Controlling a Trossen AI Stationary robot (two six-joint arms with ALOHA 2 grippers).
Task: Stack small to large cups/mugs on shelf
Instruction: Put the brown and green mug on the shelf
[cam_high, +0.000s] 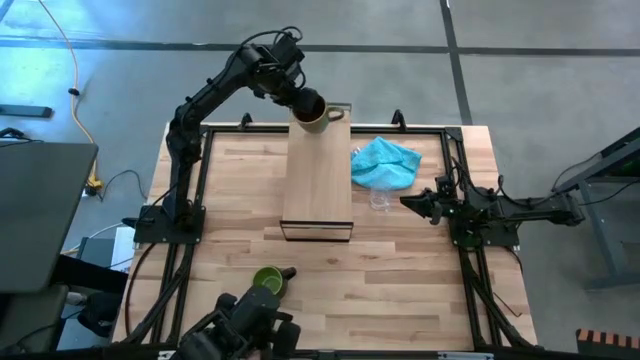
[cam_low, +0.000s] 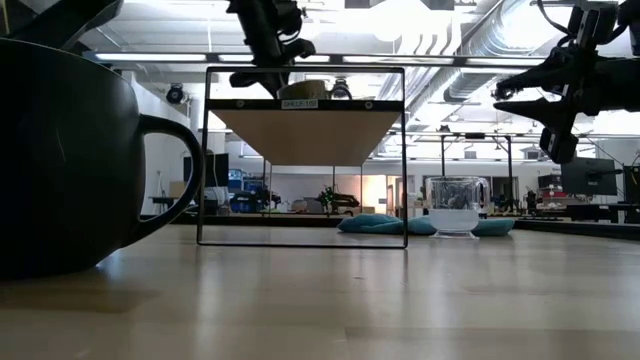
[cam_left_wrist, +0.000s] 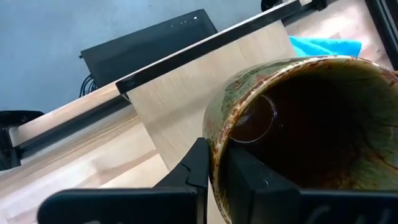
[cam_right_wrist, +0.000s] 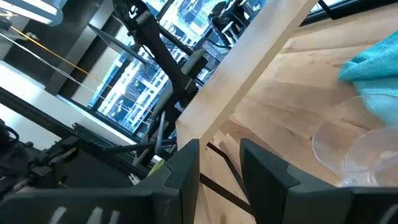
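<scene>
my left gripper (cam_left_wrist: 214, 171) pinches the brown-tan mug (cam_high: 312, 116) by its rim wall, one finger inside, at the shelf's (cam_high: 318, 175) far end. it's glazed ceramic, rigid, probably heavy and slick, so i keep the pinch firm. my right gripper (cam_high: 408, 201) waits partly open beside the fragile glass cup (cam_high: 379, 202).

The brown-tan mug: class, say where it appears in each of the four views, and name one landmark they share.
High view: brown-tan mug at the shelf's far end.
Low view: only its top shows above the shelf.
Left wrist view: close, clamped in the left gripper.
Right wrist view: not visible.
Shared landmark: the shelf.
</scene>
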